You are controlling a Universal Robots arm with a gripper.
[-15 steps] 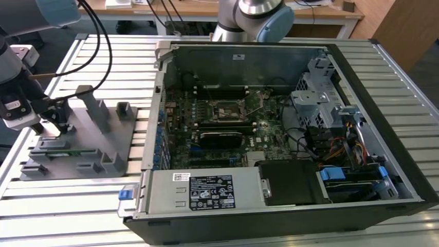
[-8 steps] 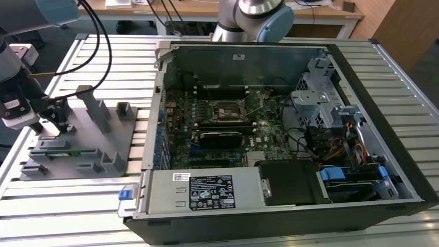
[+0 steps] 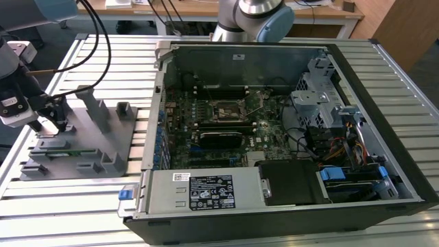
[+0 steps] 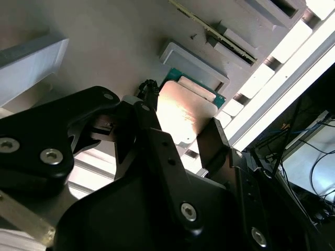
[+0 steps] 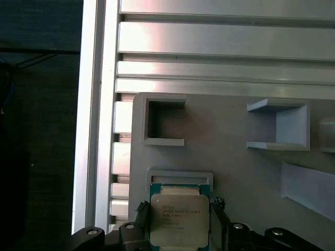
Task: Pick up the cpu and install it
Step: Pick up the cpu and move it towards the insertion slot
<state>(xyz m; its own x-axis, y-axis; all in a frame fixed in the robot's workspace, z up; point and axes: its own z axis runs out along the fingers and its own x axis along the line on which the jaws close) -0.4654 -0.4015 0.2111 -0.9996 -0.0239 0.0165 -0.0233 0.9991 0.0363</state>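
Arm's down at the exterior view's left, tool point(image 3: 49, 123) pointing at the grey tray point(image 3: 86, 140) on the worktop point(image 3: 69, 206); it straddles the cpu point(image 5: 179, 219); can't tell if it's actually pinching.

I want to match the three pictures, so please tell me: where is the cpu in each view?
Exterior view: it cannot be made out; its place is under the pincer, at the exterior view's left.
First wrist view: the cpu is the silver square at the pincer.
Second wrist view: it is the shiny plate at the pincer.
Shared landmark: the grey tray under it.
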